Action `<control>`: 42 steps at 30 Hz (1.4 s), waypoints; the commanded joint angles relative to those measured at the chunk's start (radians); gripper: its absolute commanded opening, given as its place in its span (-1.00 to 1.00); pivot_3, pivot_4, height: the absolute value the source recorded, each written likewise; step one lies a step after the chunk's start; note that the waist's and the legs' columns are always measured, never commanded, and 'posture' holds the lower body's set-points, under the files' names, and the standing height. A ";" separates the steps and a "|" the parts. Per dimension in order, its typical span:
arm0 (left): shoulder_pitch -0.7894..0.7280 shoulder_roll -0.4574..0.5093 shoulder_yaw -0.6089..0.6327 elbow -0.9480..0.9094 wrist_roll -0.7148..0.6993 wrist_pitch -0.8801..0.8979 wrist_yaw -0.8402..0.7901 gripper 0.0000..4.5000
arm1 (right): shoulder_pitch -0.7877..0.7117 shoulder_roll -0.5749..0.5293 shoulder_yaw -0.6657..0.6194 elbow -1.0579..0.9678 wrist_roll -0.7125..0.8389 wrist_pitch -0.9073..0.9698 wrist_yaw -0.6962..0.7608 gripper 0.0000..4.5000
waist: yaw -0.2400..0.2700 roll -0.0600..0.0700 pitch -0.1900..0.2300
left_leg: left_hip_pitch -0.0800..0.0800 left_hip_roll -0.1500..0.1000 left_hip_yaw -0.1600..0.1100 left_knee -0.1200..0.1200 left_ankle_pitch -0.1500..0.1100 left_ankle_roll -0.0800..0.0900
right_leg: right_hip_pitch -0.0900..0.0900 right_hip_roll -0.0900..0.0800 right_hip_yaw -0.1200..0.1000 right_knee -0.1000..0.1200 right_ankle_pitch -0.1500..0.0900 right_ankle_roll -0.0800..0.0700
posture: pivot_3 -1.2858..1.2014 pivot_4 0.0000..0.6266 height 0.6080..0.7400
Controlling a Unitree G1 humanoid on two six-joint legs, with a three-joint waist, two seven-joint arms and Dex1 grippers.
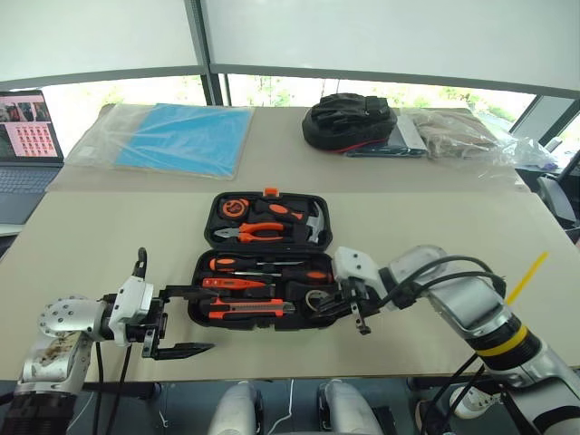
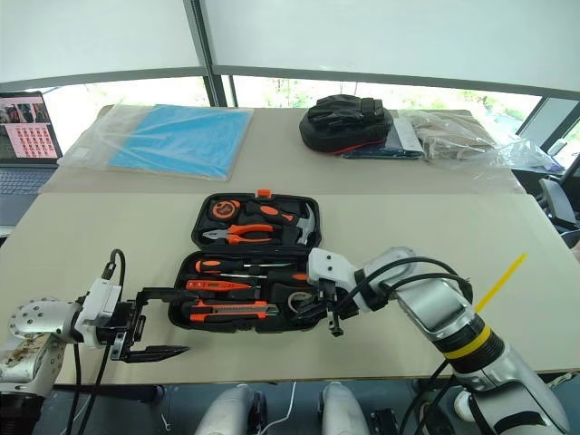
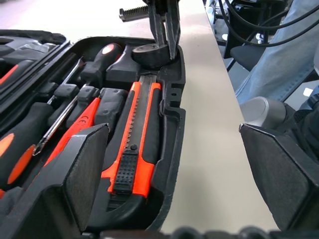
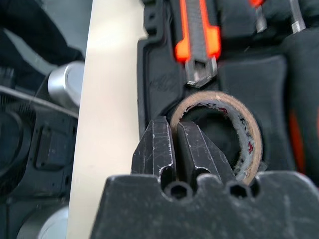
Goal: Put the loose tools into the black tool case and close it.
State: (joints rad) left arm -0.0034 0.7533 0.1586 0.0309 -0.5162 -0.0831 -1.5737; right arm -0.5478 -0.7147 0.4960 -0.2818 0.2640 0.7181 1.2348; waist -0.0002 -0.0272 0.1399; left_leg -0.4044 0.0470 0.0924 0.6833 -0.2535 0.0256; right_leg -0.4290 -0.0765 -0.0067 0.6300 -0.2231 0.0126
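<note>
Here the right claw [image 4: 174, 144] pinches the tape roll [image 4: 246, 132]; left claw [image 1: 177, 319] gapes beside the case [image 1: 201, 308].

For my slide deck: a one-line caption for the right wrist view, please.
Right end effector shut on the tape roll's wall, roll in the black tool case beside the utility knife.

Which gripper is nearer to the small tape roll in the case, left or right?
Right. The right gripper is shut on the rim of the tape roll in the black tool case. The left gripper is open, at the case's opposite end.
</note>
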 commanded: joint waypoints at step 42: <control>-0.396 -0.122 -0.128 0.289 0.267 0.273 0.610 -1.00 | -0.083 0.246 -0.276 0.724 -0.182 -0.698 -0.198 -1.00 | -0.004 -0.002 0.000 | 0.000 -0.003 0.004 0.000 0.001 -0.001 | 0.002 0.001 -0.003 0.000 0.000 0.000 | 0.03 -0.52 1.00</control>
State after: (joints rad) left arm -0.3688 0.6536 0.0462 0.3425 -0.2332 0.1931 -0.9431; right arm -0.6143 -0.4752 0.2229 0.4896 0.0605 0.0208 1.0028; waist -0.0042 -0.0290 0.1404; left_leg -0.4048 0.0444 0.0958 0.6829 -0.2525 0.0242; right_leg -0.4261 -0.0762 -0.0101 0.6303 -0.2226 0.0127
